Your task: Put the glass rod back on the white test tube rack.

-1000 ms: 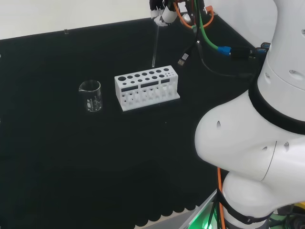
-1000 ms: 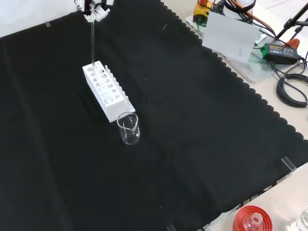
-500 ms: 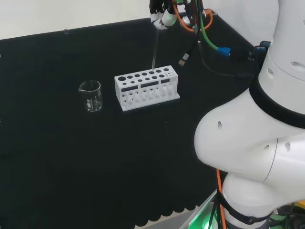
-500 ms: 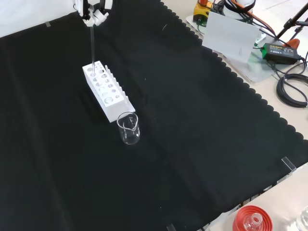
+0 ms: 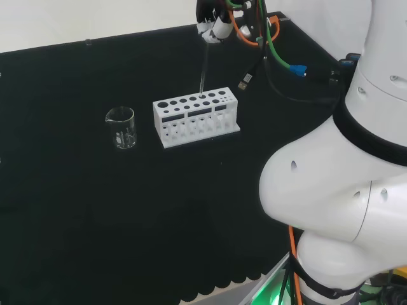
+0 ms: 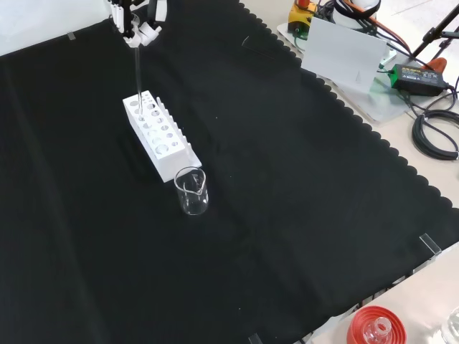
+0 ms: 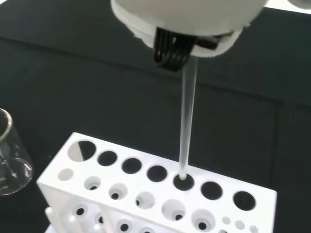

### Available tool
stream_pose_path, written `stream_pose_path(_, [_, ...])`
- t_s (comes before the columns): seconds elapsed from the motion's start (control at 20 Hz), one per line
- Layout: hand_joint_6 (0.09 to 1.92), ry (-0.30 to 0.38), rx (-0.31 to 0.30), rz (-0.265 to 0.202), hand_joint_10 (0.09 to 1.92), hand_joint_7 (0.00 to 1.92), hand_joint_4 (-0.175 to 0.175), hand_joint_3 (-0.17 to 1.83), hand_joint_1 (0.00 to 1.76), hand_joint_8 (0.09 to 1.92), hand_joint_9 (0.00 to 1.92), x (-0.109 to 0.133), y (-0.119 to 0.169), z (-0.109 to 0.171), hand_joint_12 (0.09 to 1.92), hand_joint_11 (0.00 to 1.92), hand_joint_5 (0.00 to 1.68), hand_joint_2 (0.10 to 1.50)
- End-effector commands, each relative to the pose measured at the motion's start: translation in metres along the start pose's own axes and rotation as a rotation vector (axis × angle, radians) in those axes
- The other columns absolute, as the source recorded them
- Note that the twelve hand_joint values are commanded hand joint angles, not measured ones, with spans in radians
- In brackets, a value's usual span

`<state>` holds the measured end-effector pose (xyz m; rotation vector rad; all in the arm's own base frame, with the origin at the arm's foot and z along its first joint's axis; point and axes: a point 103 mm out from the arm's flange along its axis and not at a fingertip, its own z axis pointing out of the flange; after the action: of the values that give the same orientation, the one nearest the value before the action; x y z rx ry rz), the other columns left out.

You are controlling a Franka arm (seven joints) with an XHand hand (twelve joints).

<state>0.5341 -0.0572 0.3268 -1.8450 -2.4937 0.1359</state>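
Observation:
The white test tube rack (image 5: 196,115) (image 6: 161,136) (image 7: 155,199) stands on the black cloth. A clear glass rod (image 5: 203,68) (image 6: 138,79) (image 7: 187,121) hangs upright from the hand (image 5: 211,25) (image 6: 138,27) (image 7: 189,19), whose fingers pinch its top end. In the wrist view the rod's lower tip sits at the mouth of a hole in the rack's far row, toward the end with the small holes. The head view shows the tip at the rack's top surface, right of the middle.
An empty glass beaker (image 5: 121,127) (image 6: 191,190) stands beside the rack's end with the large holes. Orange and green cables (image 5: 264,38) hang near the hand. A red ribbed stand (image 6: 376,326) with a flask sits at the cloth's near edge in the front view.
The hand has come down with the rod and shifted slightly toward the rack. The rod's tip has gone from above the rack to the mouth of a hole.

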Motion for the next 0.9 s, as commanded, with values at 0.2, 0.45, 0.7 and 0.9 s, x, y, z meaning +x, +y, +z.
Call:
stream_pose_path(0.2, [0.53, 0.009, 0.011, 0.031, 0.58, 1.4, -0.175, 0.73, 1.33, 0.71, 1.69, -0.035, -0.002, 0.013, 0.66, 1.62, 1.23, 0.61])
stream_pose_path(0.45, [0.53, 0.006, 0.012, 0.044, 0.58, 1.4, -0.175, 0.73, 1.33, 0.71, 1.69, -0.041, -0.008, 0.015, 0.66, 1.62, 1.23, 0.61])
stream_pose_path(0.7, [0.53, 0.003, 0.011, 0.014, 0.58, 1.4, -0.175, 0.73, 1.33, 0.71, 1.69, -0.034, -0.005, 0.019, 0.66, 1.62, 1.23, 0.61])
stream_pose_path(0.9, [0.53, -0.011, 0.031, 0.007, 0.58, 1.4, -0.175, 0.73, 1.33, 0.71, 1.69, -0.023, 0.002, 0.019, 0.66, 1.62, 1.23, 0.61])
